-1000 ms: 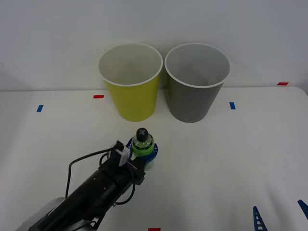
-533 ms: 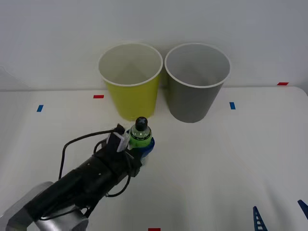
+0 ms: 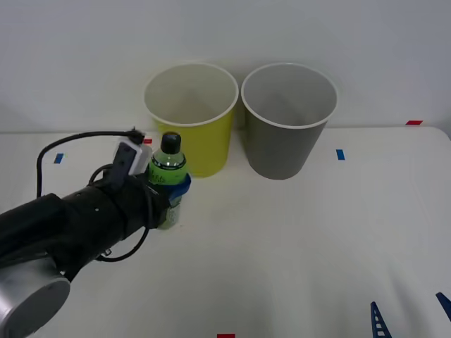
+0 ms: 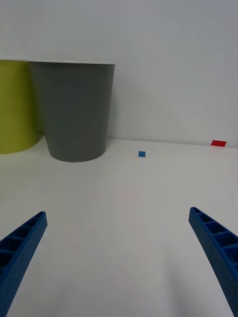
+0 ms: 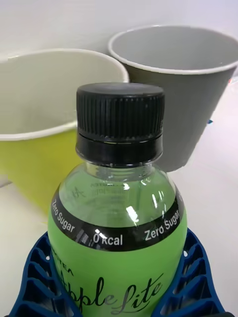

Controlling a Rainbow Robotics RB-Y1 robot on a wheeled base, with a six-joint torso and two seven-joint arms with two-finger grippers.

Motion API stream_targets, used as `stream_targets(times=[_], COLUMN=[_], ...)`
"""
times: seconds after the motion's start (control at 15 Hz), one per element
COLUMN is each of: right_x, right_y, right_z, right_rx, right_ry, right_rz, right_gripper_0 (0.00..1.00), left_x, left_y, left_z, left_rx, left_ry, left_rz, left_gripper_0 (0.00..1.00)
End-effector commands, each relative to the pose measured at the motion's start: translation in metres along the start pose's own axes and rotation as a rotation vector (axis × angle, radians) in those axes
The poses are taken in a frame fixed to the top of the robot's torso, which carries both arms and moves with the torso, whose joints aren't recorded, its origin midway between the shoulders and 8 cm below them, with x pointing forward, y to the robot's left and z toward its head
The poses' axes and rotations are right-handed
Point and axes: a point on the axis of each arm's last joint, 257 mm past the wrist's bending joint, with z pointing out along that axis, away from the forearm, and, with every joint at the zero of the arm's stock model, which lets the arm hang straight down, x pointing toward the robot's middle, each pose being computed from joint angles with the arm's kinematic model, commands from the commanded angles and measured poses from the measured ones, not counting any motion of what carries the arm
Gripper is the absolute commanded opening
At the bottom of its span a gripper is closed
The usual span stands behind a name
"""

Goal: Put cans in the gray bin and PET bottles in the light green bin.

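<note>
While its blue fingers clamp the label, the left gripper (image 3: 171, 199) holds the PET bottle (image 3: 168, 179) upright above the table, just near-left of the light green bin (image 3: 192, 120). To the right stands the gray bin (image 3: 287, 120). At the near right edge, the right gripper (image 4: 119, 257) rests spread wide, holding nothing.

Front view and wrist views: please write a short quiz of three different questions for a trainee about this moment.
1. True or false: the left gripper holds the small clear plastic bottle with green label and black cap upright.
2. Which round bin stands nearer to this bottle: A the yellow-green bin, B the gray bin?
3. Fill in: the right gripper is ___ above the white table.

Key: 1 true; 2 A; 3 open.
</note>
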Motion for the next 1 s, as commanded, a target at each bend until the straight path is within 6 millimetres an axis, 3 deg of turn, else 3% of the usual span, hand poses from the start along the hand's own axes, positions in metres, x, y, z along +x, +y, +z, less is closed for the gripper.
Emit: stream_targets(times=[0.07, 0.27, 0.6, 1.0], right_x=[0.000, 0.000, 0.000, 0.000], right_y=[0.000, 0.000, 0.000, 0.000], right_z=[0.000, 0.000, 0.000, 0.000], right_rx=[0.000, 0.000, 0.000, 0.000], right_ry=[0.000, 0.000, 0.000, 0.000], right_rz=[0.000, 0.000, 0.000, 0.000], right_gripper_0=[1.00, 1.00, 1.00, 1.00], left_x=[-0.043, -0.070, -0.134, -0.208], left_y=[0.026, 0.042, 0.065, 0.078], left_z=[-0.014, -0.016, -0.022, 0.014], left_rx=[-0.026, -0.057, -0.152, -0.138], left_ry=[-0.011, 0.008, 0.009, -0.046], left_rz=[-0.010, 0.033, 0.125, 0.041], left_gripper_0=[0.00, 0.01, 0.00, 0.00])
